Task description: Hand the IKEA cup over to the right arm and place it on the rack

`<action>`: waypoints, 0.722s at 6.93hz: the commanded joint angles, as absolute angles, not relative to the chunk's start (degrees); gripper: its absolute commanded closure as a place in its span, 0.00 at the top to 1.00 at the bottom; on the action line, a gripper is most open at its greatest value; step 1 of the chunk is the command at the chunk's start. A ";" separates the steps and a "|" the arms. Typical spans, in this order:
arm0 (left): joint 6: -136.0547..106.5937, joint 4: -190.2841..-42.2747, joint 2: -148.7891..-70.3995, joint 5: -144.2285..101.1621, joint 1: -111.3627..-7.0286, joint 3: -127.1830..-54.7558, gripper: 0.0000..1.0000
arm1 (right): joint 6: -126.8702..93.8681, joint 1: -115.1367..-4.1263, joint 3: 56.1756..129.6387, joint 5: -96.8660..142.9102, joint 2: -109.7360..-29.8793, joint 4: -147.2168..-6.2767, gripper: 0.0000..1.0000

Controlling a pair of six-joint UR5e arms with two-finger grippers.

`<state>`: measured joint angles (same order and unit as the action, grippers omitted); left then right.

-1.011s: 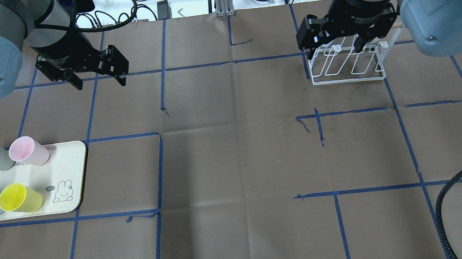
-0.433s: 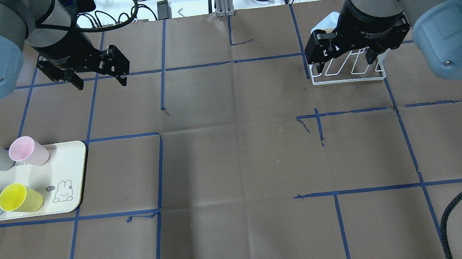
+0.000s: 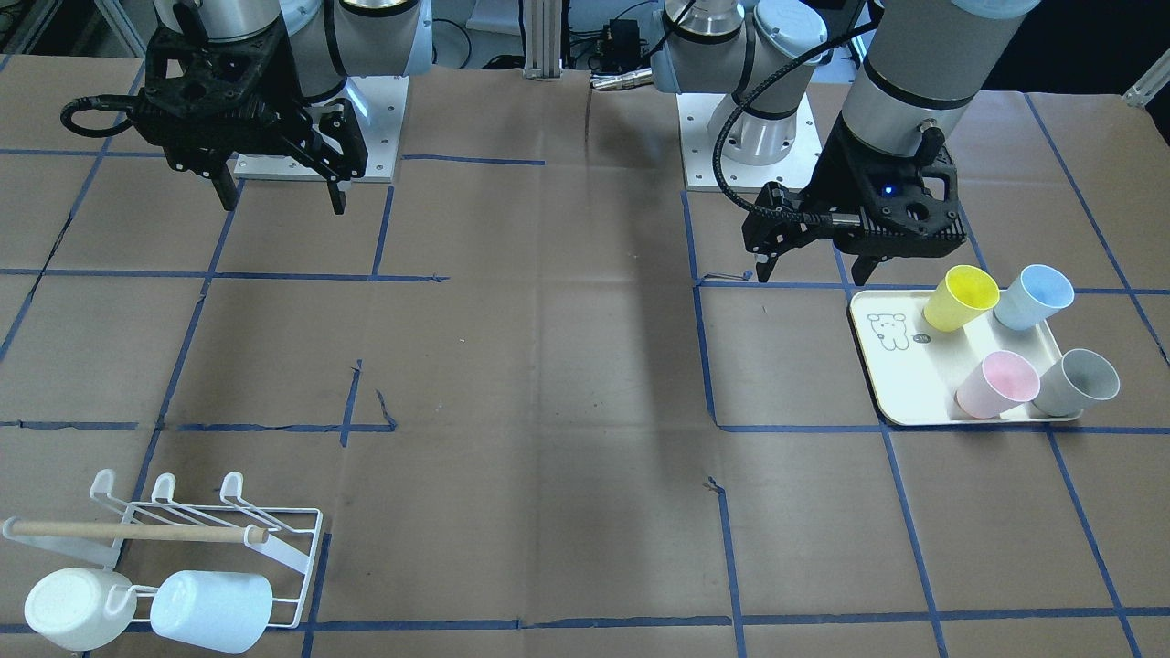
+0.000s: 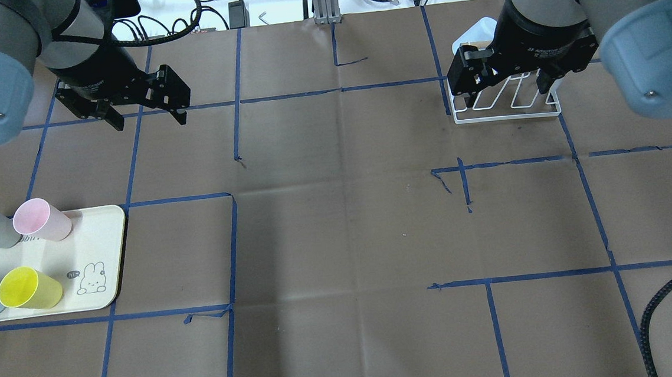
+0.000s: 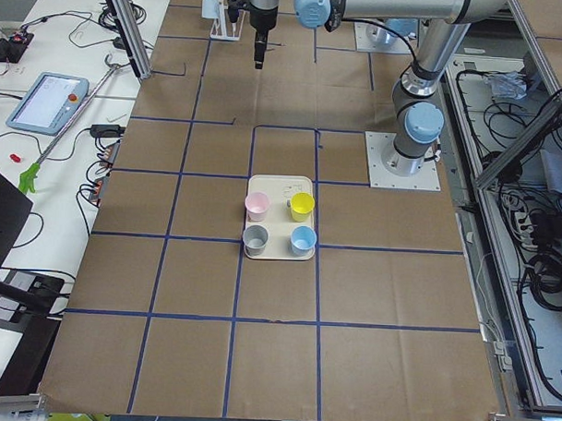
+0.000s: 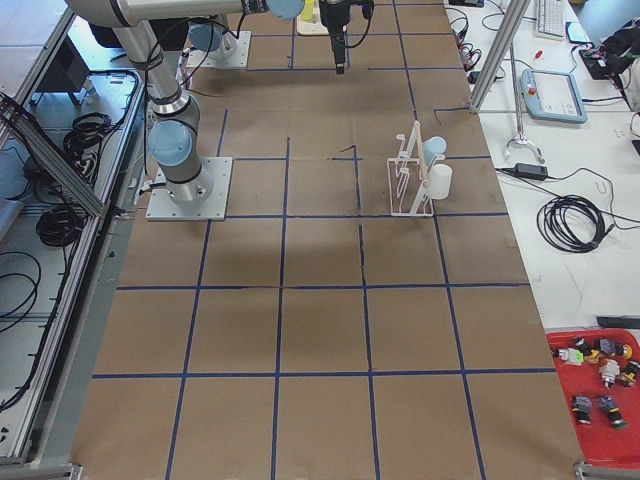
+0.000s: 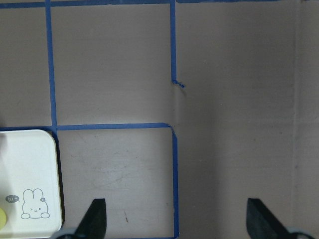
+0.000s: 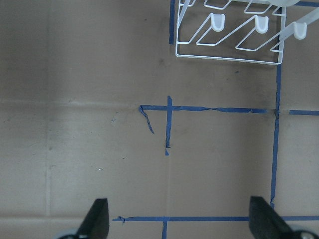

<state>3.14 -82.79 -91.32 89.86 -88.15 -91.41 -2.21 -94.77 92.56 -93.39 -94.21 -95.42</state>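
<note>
**Cups, four, on tray.** Yellow cup [image 3: 960,297], blue cup [image 3: 1033,297], pink cup [image 3: 996,384] and grey cup [image 3: 1079,382] stood mouth-up on the cream tray [image 3: 914,375], close together in two pairs. Which one was due next could not be told.

**Handling (judged).** Probably light, stiff plastic that would not break easily. The walls looked smooth and tapered, so a cup could slide out of a loose pinch. The best hold appeared to be across the upper wall near the rim, or one finger inside the mouth. The base end should be left free for the receiving gripper.

**Left gripper** [image 3: 812,272]. Jaws were spread wide with nothing between them. It hung above the table just beside the tray's yellow-cup corner.

**Right gripper** [image 3: 283,203]. Jaws were likewise wide apart and empty. It was raised near its base, well apart from the rack in the front view.

**Rack** [image 3: 137,530]. It already carried a white cup [image 3: 69,608] and a pale blue cup [image 3: 212,610] on one row of prongs. The other row was bare.
</note>
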 commanded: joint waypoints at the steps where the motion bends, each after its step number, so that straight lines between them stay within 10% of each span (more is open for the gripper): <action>1: 3.16 -82.79 -91.32 89.91 -88.15 -91.41 0.99 | -2.37 -94.66 92.29 -90.88 -94.13 -95.45 1.00; 5: 3.16 -82.79 -91.32 89.82 -88.15 -91.49 0.99 | -2.46 -93.78 92.63 -90.79 -94.04 -95.27 1.00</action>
